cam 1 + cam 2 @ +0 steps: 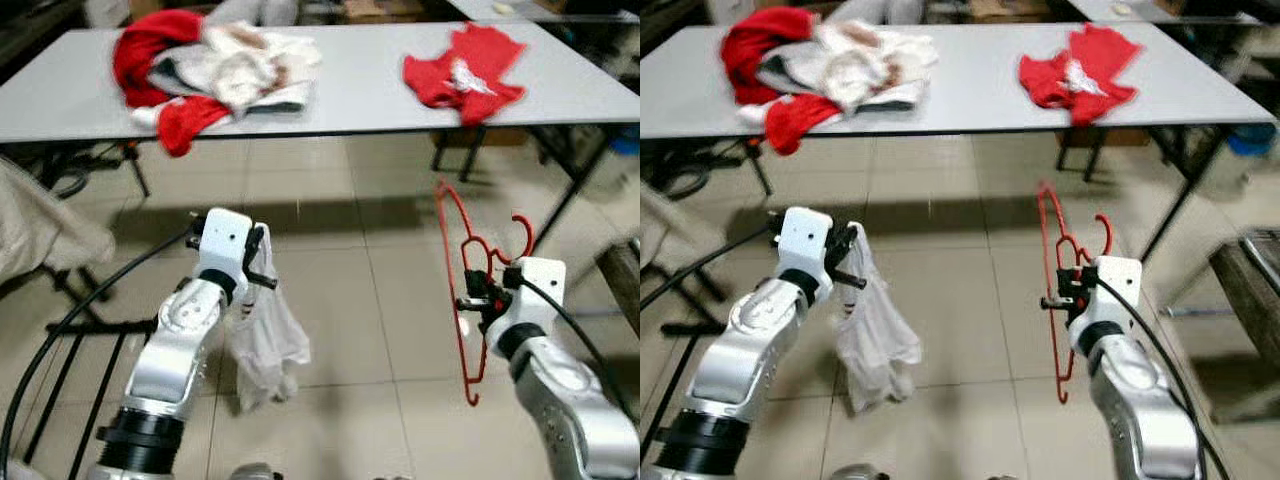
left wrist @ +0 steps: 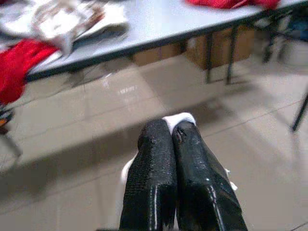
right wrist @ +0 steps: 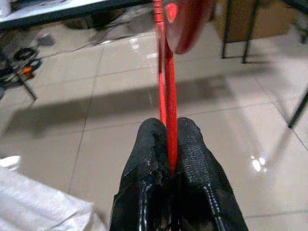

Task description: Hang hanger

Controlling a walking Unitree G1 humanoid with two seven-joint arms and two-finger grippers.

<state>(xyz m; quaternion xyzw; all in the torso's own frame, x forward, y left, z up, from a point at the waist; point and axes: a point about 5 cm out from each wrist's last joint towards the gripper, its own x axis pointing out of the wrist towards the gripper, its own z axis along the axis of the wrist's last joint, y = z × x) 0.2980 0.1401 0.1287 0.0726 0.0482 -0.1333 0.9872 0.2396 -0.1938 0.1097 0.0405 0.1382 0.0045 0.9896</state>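
Red thin plastic hanger [image 1: 467, 300] hangs in mid-air, pinched by the right gripper [image 1: 478, 301]; the left gripper [image 1: 262, 262] is clamped on a limp white cloth garment [image 1: 262, 345]. Carrying step, I judge; next needs a rail for the hook.

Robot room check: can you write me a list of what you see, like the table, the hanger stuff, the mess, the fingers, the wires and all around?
Surface: grey table, clothes on it.
Job's things: red hanger, held upright; white garment, dangling.
Clutter: red-and-white clothes pile; red garment.
Grippers: left gripper fingers shut on white garment; right gripper fingers shut on red hanger.
Cables: black cable by left arm.
Surroundings: tiled floor; cardboard boxes under table.
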